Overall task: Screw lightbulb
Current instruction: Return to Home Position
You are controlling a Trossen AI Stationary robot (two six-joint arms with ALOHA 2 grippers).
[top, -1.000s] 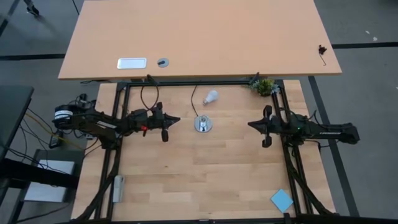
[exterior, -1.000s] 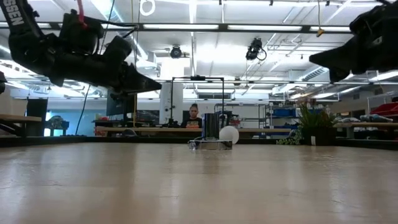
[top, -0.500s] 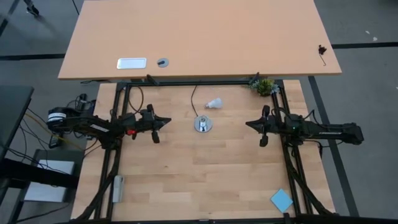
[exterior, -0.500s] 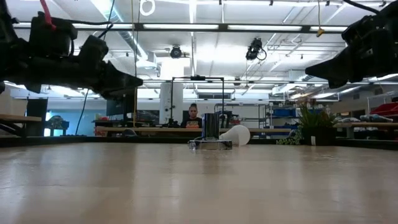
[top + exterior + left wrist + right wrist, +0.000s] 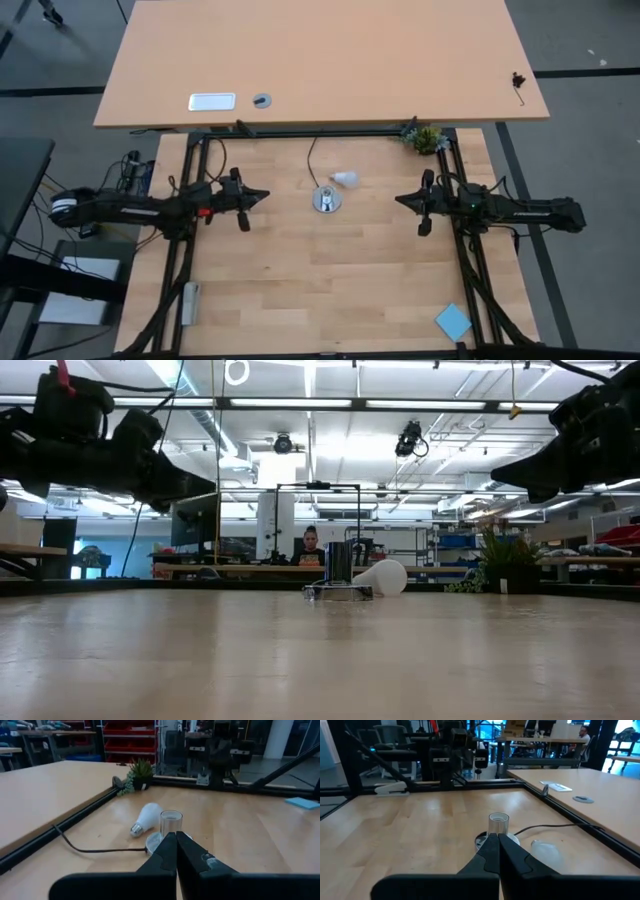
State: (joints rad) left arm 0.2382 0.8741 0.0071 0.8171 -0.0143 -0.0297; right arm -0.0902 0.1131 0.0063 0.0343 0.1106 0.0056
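The white lightbulb (image 5: 345, 179) lies on its side on the wooden table, just past the silver socket base (image 5: 326, 200) on its far right. In the left wrist view the bulb (image 5: 146, 817) has its greyish screw end near the socket (image 5: 171, 822). It also shows in the low view (image 5: 385, 576) and the right wrist view (image 5: 546, 851). My left gripper (image 5: 262, 194) is shut and empty, above the table left of the socket. My right gripper (image 5: 400, 199) is shut and empty, right of the socket. Both point at the socket.
A black cord (image 5: 312, 160) runs from the socket to the table's far edge. A small green plant (image 5: 426, 138) stands at the far right corner. A blue pad (image 5: 453, 322) lies near the right front corner. A person (image 5: 312, 545) sits far behind the table.
My left gripper has drawn back from the socket toward the table's left edge, staying shut. The lightbulb has rolled on its side from nearer the far edge toward the near edge and now lies close beside the socket.
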